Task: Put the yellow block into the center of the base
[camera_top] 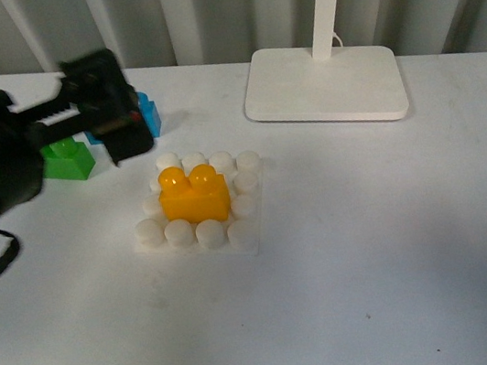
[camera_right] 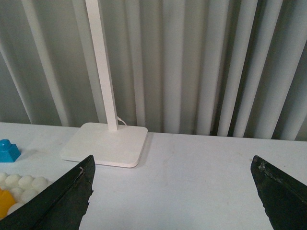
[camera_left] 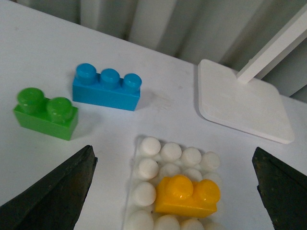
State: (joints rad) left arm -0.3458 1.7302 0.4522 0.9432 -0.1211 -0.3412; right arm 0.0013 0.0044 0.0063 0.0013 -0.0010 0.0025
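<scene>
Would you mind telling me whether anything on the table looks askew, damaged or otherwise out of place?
Nothing stands out. The yellow block sits upright and square in the middle of the base, ringed by white studs. The green brick and blue brick stand upright on the table, apart from each other, and the lamp foot lies flat.

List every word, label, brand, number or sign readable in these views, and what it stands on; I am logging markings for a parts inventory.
None can be read in any view.
The yellow plastic two-stud block, the white studded square base plate, the green two-stud brick, the blue three-stud brick and the smooth white lamp foot show plain surfaces.
The left gripper bears a small red patch, too blurred to tell if it is lettering.
</scene>
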